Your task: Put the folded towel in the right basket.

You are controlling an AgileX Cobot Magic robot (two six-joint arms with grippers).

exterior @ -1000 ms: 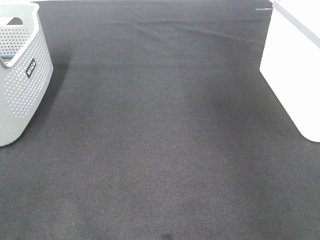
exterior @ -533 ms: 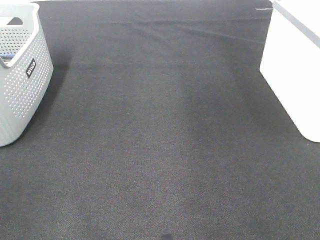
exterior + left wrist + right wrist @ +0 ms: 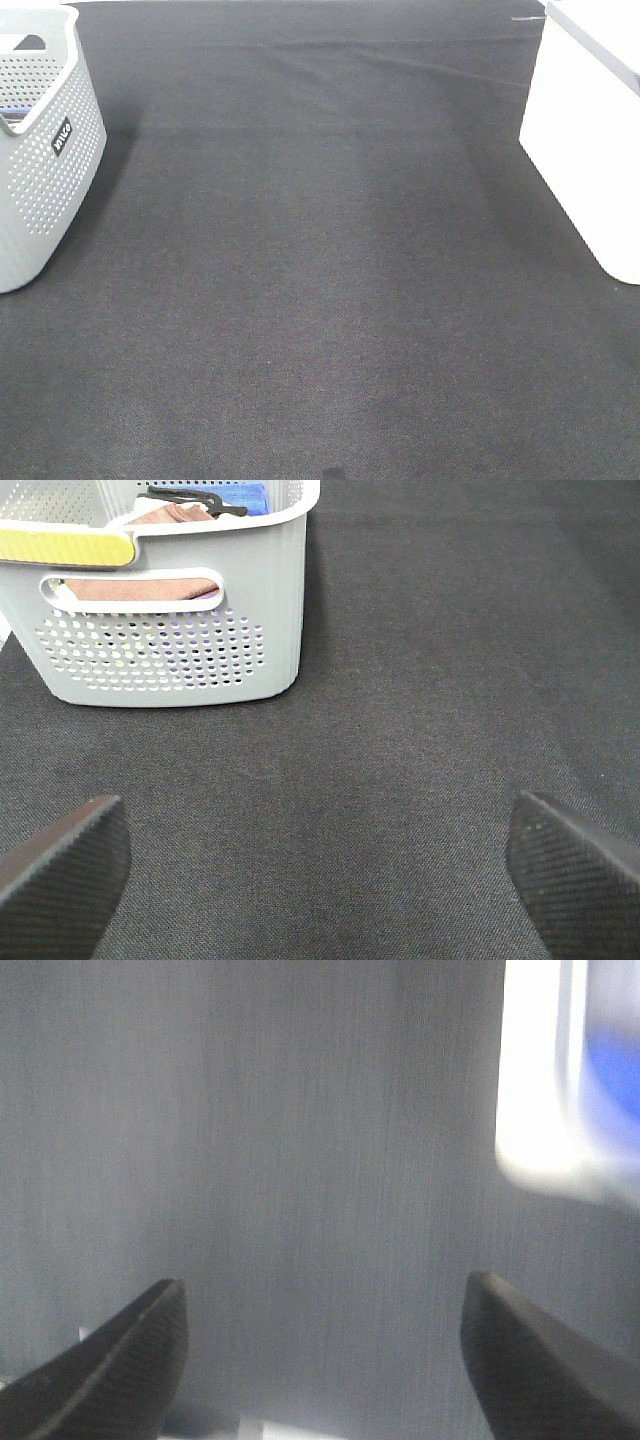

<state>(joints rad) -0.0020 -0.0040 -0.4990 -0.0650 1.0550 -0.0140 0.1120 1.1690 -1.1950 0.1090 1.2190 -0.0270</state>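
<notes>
Left gripper (image 3: 318, 875) is spread wide, nothing held; right gripper (image 3: 325, 1365) partly open, also empty, view blurred. Folded towel is visible inside the grey basket. Two bins are seen: grey perforated basket (image 3: 45, 170) at the left edge, holding cloths, and right basket (image 3: 585, 130), cut off at the right edge. Black mat (image 3: 320, 280) lies open between them.

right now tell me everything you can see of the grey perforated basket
The grey perforated basket stands upright on the dark cloth at the far left of the exterior high view. It looks like plastic, with rows of small holes, a smooth rim, a handle cutout and a small black label. The left wrist view shows folded cloths inside, brownish and blue. Neither gripper touches it.
</notes>
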